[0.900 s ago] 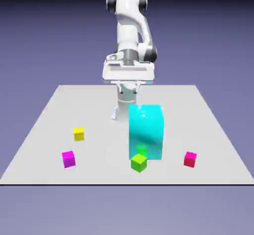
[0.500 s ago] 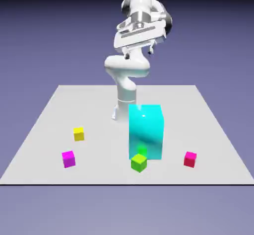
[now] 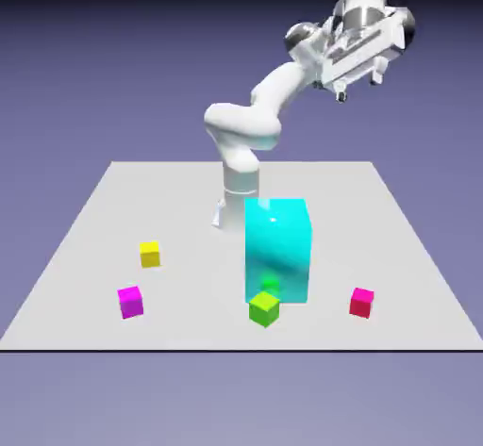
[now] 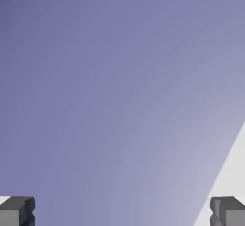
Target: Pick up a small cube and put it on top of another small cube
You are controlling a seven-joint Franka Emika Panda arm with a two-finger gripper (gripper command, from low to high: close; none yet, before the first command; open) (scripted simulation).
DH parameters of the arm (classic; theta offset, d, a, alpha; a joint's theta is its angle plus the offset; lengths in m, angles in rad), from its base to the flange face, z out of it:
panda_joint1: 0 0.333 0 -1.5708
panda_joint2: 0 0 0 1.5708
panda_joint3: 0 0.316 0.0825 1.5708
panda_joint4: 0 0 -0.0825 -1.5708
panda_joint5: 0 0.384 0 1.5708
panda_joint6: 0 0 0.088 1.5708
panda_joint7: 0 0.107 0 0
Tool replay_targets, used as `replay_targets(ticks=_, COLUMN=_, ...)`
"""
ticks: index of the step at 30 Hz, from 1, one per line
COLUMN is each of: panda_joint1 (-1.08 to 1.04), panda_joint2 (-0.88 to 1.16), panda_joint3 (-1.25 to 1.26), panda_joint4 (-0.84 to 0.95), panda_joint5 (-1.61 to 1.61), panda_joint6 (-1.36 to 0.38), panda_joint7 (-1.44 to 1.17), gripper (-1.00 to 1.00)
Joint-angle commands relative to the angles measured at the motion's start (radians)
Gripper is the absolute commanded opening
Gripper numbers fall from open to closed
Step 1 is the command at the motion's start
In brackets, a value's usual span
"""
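On exterior view's right, high above table (image 3: 179, 199), we see white arm (image 3: 278, 90) stretched out, gripper (image 3: 359, 83) tilted. Big cyan block (image 3: 276, 246) stands right of table's middle. Before it, we spot green cube (image 3: 264, 309); at exterior view's left, magenta cube (image 3: 130, 303) and yellow cube (image 3: 150, 255). Small crimson-red cube (image 3: 361, 304) sits near table's front edge, toward exterior view's right. We find fingers (image 4: 227, 210) spread wide, nothing between.
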Motion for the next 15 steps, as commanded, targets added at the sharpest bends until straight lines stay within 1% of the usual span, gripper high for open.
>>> replay_targets(ticks=1, panda_joint1=-0.028, panda_joint2=-0.025, panda_joint3=0.035, panda_joint4=0.021, panda_joint5=0.028, panda_joint6=-0.036, panda_joint7=0.044, gripper=0.0)
replay_targets(ticks=15, panda_joint1=-0.425, panda_joint2=-0.37, panda_joint3=0.52, panda_joint4=0.309, panda_joint5=0.423, panda_joint6=-0.545, panda_joint7=0.652, gripper=0.0)
